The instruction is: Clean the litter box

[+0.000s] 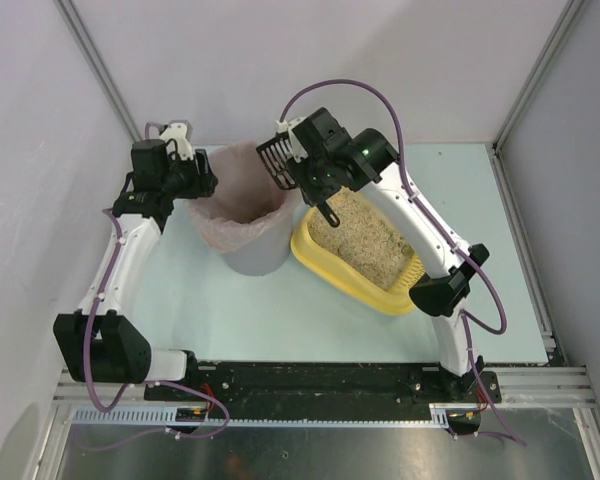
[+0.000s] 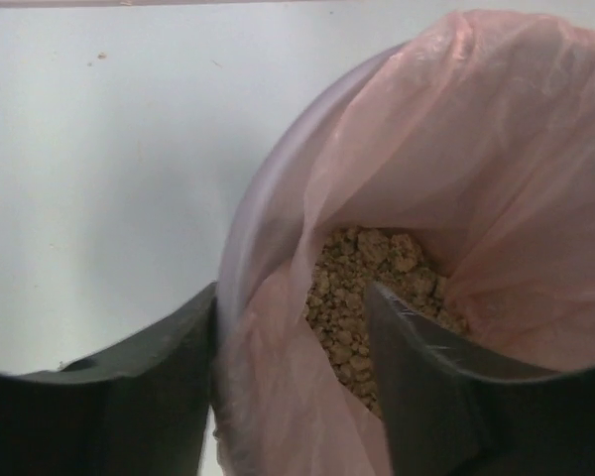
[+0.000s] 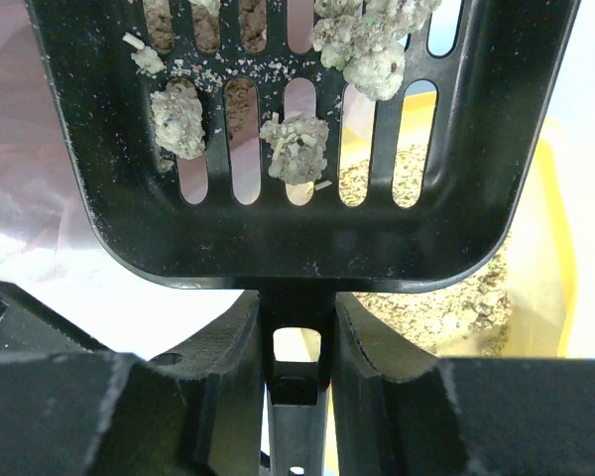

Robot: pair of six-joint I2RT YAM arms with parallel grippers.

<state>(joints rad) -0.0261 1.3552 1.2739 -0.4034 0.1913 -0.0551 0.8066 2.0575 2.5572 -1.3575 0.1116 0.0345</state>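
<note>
Pale table (image 1: 230, 310): sandy yellow litter box (image 1: 365, 292); left jaws apart, right jaws clamp scoop (image 3: 307, 248).

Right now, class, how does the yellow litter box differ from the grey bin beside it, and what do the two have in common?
The litter box is shallow and long with rounded corners; the bin is tall and round. The litter box is yellow, the bin grey. The bin is lined with a pink bag; the litter box has no liner. Both hold beige litter and stand on the table.
</note>
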